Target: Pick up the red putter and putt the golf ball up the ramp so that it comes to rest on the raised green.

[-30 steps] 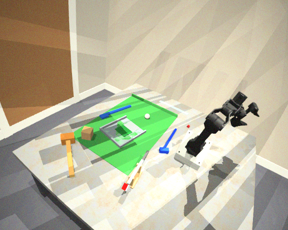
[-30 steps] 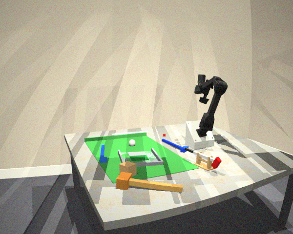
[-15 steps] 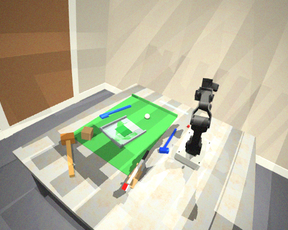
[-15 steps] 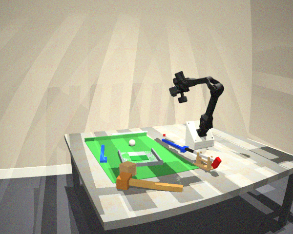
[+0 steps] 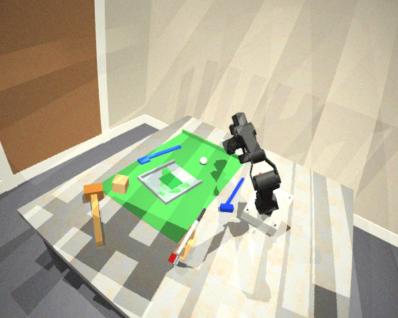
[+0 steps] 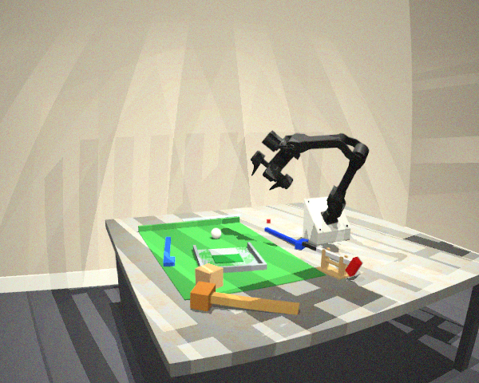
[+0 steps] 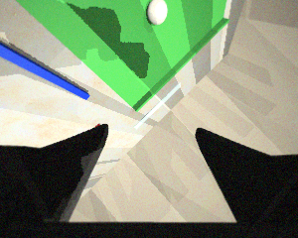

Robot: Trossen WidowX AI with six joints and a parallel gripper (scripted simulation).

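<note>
A: Where does the arm stand?

B: High over the far corner of the green mat (image 5: 189, 191), jaws spread nearly to their limit and holding nothing. The gripper (image 6: 267, 171) hangs well above the worktop (image 6: 376, 272), pointing down at the mat's edge.

A: And the red putter?

B: The red putter (image 5: 187, 236) lies on a small wooden stand (image 6: 331, 264) at the near edge of the mat, red head toward the worktop's front, dark grip toward the robot's base. It is well apart from the gripper.

A: What might go wrong?

B: I judge two risks. A blue putter (image 5: 233, 196) lies near the base, between arm and target; a careless descent could grab or knock it. And the golf ball (image 5: 203, 159) sits loose on the mat near the gripper, so a low sweep might roll it off line.

A: Count things for me.

B: One ball, one red putter, two blue ones (image 5: 159, 154), one wooden mallet (image 5: 95, 209), one wooden block (image 5: 120, 183), one raised green (image 5: 170, 180) with ramp.
</note>
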